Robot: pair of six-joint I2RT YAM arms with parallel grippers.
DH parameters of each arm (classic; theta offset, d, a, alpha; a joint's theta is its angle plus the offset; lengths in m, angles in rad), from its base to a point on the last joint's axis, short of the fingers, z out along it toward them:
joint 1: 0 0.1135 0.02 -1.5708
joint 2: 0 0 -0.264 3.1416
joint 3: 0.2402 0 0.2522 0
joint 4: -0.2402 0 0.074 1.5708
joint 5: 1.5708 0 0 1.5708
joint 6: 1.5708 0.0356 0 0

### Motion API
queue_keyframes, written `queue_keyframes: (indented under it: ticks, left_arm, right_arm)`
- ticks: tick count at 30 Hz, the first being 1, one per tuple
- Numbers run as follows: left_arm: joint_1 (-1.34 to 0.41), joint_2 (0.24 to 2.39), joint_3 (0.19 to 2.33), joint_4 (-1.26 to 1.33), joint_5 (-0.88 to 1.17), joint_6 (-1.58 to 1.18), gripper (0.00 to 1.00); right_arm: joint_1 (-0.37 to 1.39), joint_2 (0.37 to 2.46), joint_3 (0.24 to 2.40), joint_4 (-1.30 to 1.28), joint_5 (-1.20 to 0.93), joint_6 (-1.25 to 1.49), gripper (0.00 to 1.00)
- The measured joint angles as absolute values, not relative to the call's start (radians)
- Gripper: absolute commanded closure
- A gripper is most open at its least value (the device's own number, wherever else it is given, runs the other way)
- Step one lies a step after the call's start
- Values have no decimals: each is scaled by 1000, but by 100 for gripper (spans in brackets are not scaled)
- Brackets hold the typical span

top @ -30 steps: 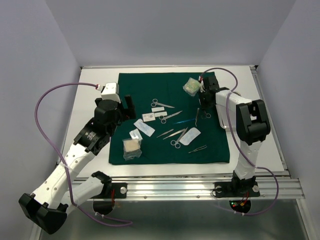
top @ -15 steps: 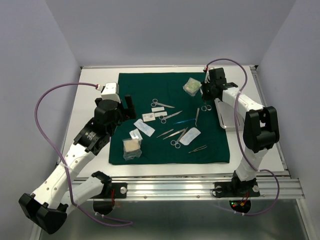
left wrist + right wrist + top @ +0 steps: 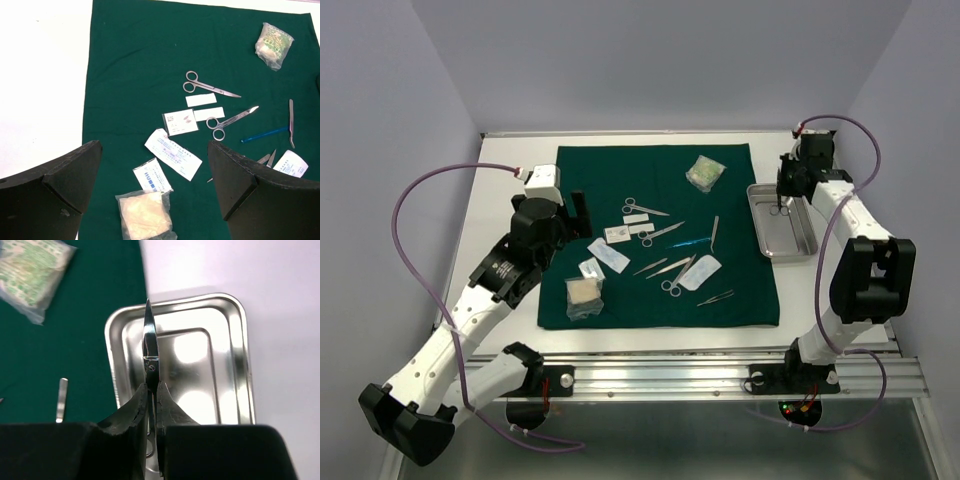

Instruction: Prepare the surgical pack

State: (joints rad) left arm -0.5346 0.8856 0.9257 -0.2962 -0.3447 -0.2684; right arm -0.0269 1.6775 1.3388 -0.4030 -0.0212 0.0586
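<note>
The right tool (image 3: 151, 407) is pressed together on a pair of scissors (image 3: 149, 347). It pinches them just below the pivot, with the closed blades pointing to 12 o'clock in the wrist view. They hang over the steel tray (image 3: 220, 365); whether they touch it cannot be told. Seen from the top, the tray sits on the white worktop (image 3: 510, 160), just off the 3 o'clock edge of the green drape (image 3: 610, 170).

The left tool (image 3: 574, 210) is spread wide over the drape's 9 o'clock edge.

The rest lies on the drape:
- A green-printed bag (image 3: 705, 172) is at 1 o'clock.
- A gauze bag (image 3: 584, 297) is at 7 o'clock.
- Near the centre, a second pair (image 3: 210, 87) and a third pair (image 3: 230, 119) of scissors lie apart, with small white packets (image 3: 205, 106) between them.
- A long paper packet (image 3: 172, 154) lies at 7 to 8 o'clock of those.
- A blue-handled instrument (image 3: 690, 241) lies toward 3 o'clock, with a slim steel piece (image 3: 714, 232) just beside it.
- The forceps (image 3: 715, 297) are at 5 o'clock.
- A fourth pair (image 3: 673, 282) of scissors is near the forceps, touching another white packet (image 3: 701, 272).
</note>
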Motion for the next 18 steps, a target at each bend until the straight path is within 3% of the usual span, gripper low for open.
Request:
queue_keyframes:
  ticks: [8,11,12,14,16,18]
  left_arm:
    - [-535,914,939,-295,-344,-258,1]
    - [-535,919,940,-295,-344,-255,1]
    - [-535,920,940,-295,-344,-255,1]
    - [-535,921,940,-295,-344,-255,1]
    - [-535,921,940,-295,-344,-256,1]
    - [-535,921,940,-295,-344,-255,1]
  right_arm:
    - [-44,1676,1240,-410,62,37,99]
    - [-44,1676,1205,-401,76,23,91]
    - [-44,1676,1194,-398,78,20,81]
    - [-44,1676,1169,-397,76,11,69]
    - [-44,1676,1163,-397,72,10,39]
    - [-44,1676,1163,-389,71,4,37]
